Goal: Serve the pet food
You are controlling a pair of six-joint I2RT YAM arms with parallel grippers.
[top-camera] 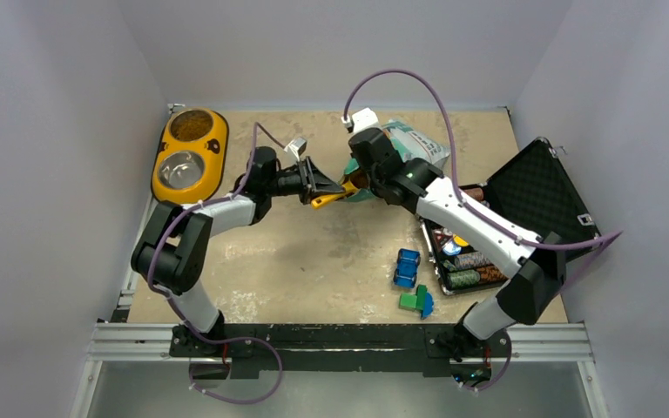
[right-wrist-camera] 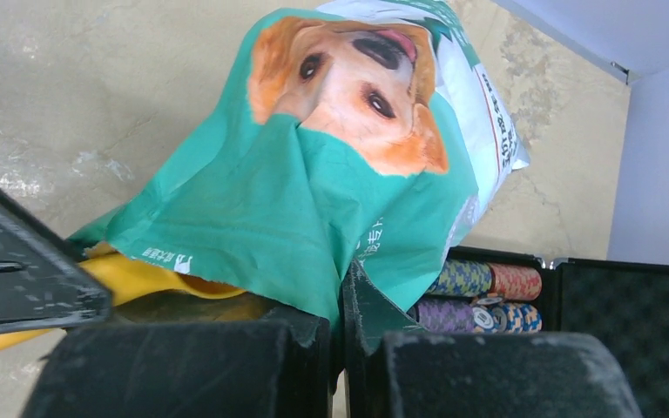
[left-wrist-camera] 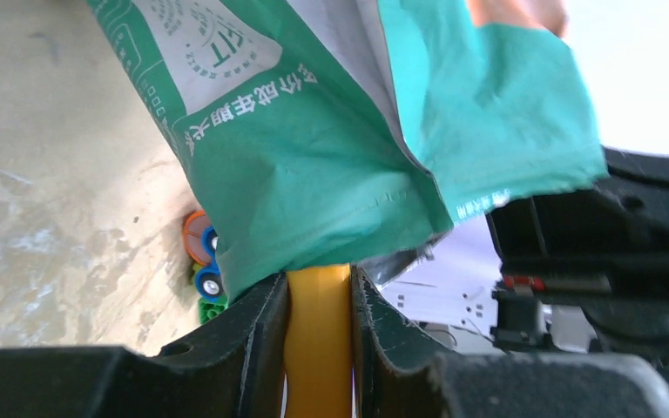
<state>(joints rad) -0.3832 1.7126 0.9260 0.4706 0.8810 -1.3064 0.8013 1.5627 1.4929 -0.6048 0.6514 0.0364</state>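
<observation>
Bare bench (top-camera: 314,261) lay open between the arms. Toy blocks (top-camera: 411,280) and the open chip case (top-camera: 523,218) crowded the right side; the yellow double bowl (top-camera: 190,155) blocked the far-left corner.

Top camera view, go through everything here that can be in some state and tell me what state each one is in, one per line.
Pet food bag: lying on the table, mouth open, edge pinched by the right gripper.
Yellow scoop: clamped in the left gripper, tip at the bag's mouth.
Double pet bowl: far dish holds kibble, near dish empty.
Poker chip case: lid open, chips inside.
</observation>
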